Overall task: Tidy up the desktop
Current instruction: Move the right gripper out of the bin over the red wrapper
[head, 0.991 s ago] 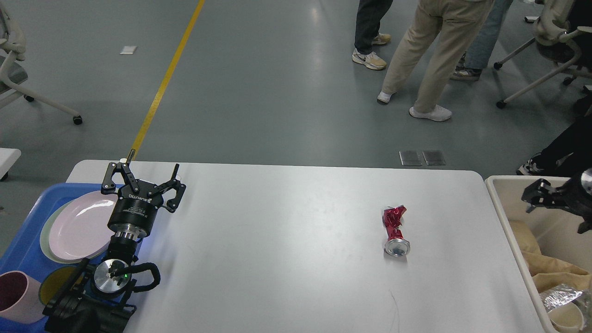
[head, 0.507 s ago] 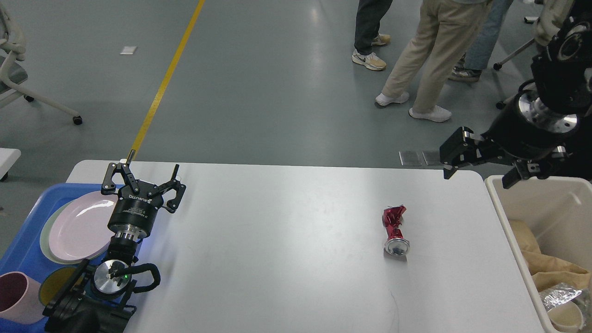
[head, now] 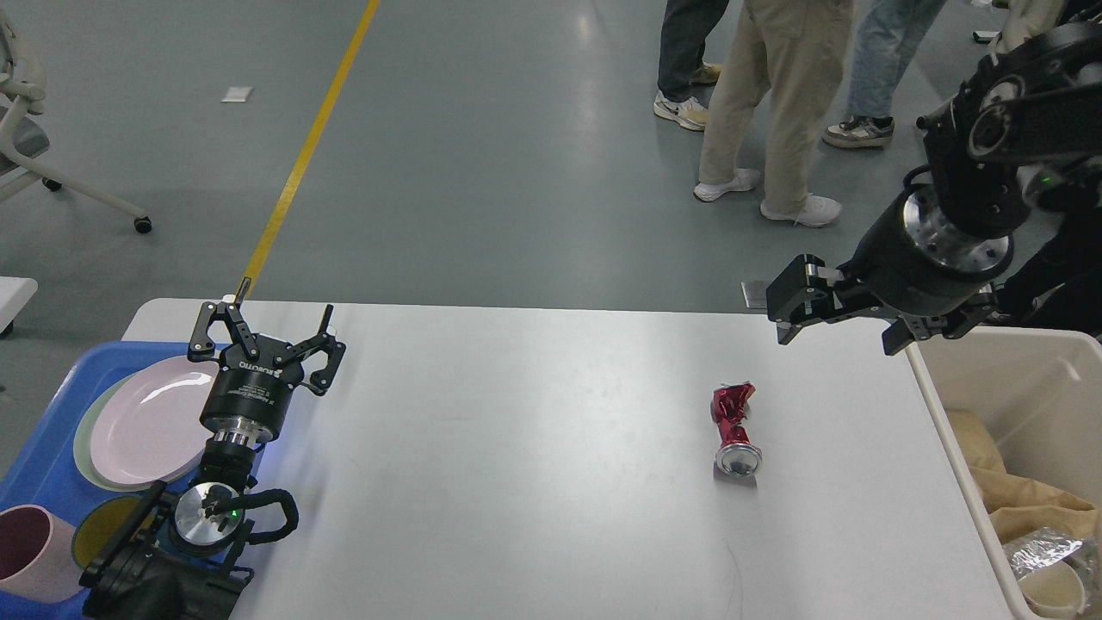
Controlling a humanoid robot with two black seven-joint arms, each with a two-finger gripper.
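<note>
The white desktop [head: 516, 482] fills the lower part of the head view. A crushed red can [head: 733, 426] lies on it right of centre, its silver end toward me. My left gripper [head: 265, 325] is open and empty, pointing away from me over the table's far left part, beside the blue tray. My right gripper [head: 839, 327] is open and empty, held in the air above the table's far right corner, up and to the right of the can and apart from it.
A blue tray [head: 43, 469] at the left holds a pink plate [head: 146, 422], a pink cup [head: 26, 551] and a yellow dish [head: 99, 534]. A beige bin [head: 1033, 379] at the right holds brown paper, foil and a cup. People [head: 775, 103] stand beyond the table.
My right arm has risen from over the bin and swung left to above the table's far right corner. The left arm and the can have not moved. The people have shifted.
</note>
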